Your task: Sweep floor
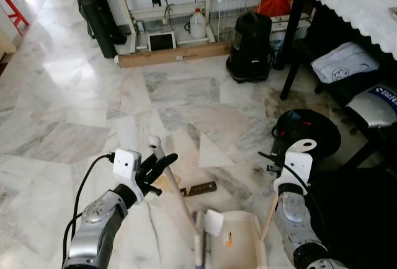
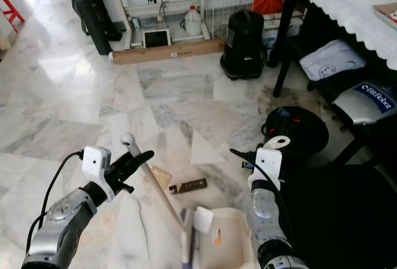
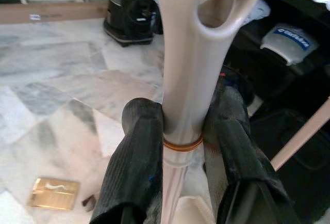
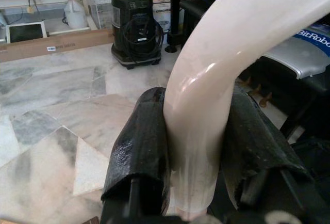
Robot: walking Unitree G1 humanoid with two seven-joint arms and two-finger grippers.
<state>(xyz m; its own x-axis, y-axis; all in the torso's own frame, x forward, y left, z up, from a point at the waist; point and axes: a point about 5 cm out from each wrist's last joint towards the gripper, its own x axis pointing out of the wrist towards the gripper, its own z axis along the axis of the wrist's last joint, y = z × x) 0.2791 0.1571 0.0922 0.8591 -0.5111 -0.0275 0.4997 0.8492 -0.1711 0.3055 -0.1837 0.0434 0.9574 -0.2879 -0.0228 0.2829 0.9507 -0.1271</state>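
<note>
Left end effector (image 3: pixel 180 157) clamps the cream broom handle (image 1: pixel 162 162); right end effector (image 4: pixel 193 167) clamps the dustpan handle (image 4: pixel 221 69). Open marble floor (image 1: pixel 80 95) stretches ahead, bounded by a cardboard box (image 1: pixel 173 54) and a black vacuum (image 1: pixel 251 46). Beside the dustpan (image 1: pixel 239 241) lies a gold wrapper (image 3: pixel 53 193).

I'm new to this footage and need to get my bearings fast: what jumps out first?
The left gripper clamps a cream broom handle in the foreground, its fingers on either side, and the right gripper holds the dustpan handle. Litter lies ahead on the marble floor: a gold wrapper and a dark strip.
</note>
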